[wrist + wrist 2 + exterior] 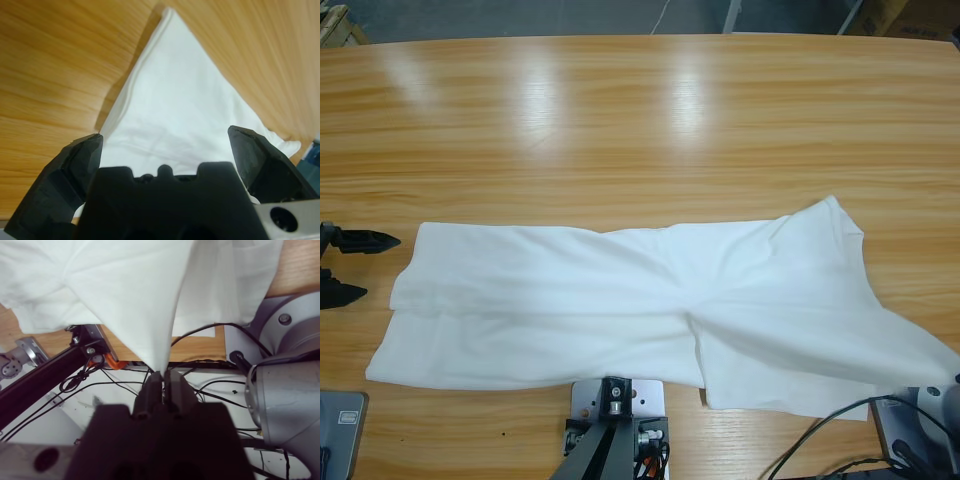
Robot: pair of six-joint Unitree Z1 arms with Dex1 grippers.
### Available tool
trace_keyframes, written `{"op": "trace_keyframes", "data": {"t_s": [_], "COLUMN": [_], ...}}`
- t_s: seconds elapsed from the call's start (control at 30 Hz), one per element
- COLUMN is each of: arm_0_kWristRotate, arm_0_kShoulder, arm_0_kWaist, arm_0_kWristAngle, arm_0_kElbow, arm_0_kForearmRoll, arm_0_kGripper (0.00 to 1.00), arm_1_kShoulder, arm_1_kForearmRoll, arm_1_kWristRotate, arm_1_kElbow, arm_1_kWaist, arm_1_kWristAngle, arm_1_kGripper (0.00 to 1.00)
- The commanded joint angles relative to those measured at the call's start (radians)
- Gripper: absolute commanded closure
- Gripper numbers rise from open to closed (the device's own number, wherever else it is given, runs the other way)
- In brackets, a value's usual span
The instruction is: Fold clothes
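Right gripper [162, 382] is pinched tight on a bit of the white T-shirt [620, 300], off the near right edge of the table [620, 120], so that side drapes taut over the edge. The rest lies flat along the near side. Left gripper [360, 265] sits spread open, just beside the shirt's left end, holding nothing. Loose cables [100, 385] hang below the pinch and could snag.
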Motion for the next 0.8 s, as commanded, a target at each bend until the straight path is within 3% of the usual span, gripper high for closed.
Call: {"op": "trace_keyframes", "data": {"t_s": [0.03, 0.37, 0.53, 0.8], "arm_0_kWristRotate": [0.012, 0.009, 0.011, 0.008], "arm_0_kShoulder": [0.017, 0.027, 0.032, 0.026], "arm_0_kWaist": [0.009, 0.009, 0.009, 0.009], "arm_0_kWristAngle": [0.013, 0.011, 0.011, 0.011], "arm_0_kElbow": [0.046, 0.046, 0.049, 0.056], "arm_0_kForearmRoll": [-0.034, -0.035, -0.037, -0.038], "arm_0_kGripper": [0.027, 0.030, 0.027, 0.027], "arm_1_kShoulder": [0.087, 0.132, 0.353, 0.728], "arm_1_kForearmRoll": [-0.097, -0.145, -0.272, -0.351], "arm_1_kWristRotate": [0.029, 0.040, 0.017, -0.072], "arm_1_kElbow": [0.036, 0.036, -0.068, -0.241], "arm_1_kWaist": [0.055, 0.056, 0.056, 0.012], "arm_1_kWristAngle": [-0.014, -0.028, -0.003, -0.036], "arm_1_kGripper": [1.000, 1.000, 1.000, 1.000]}}
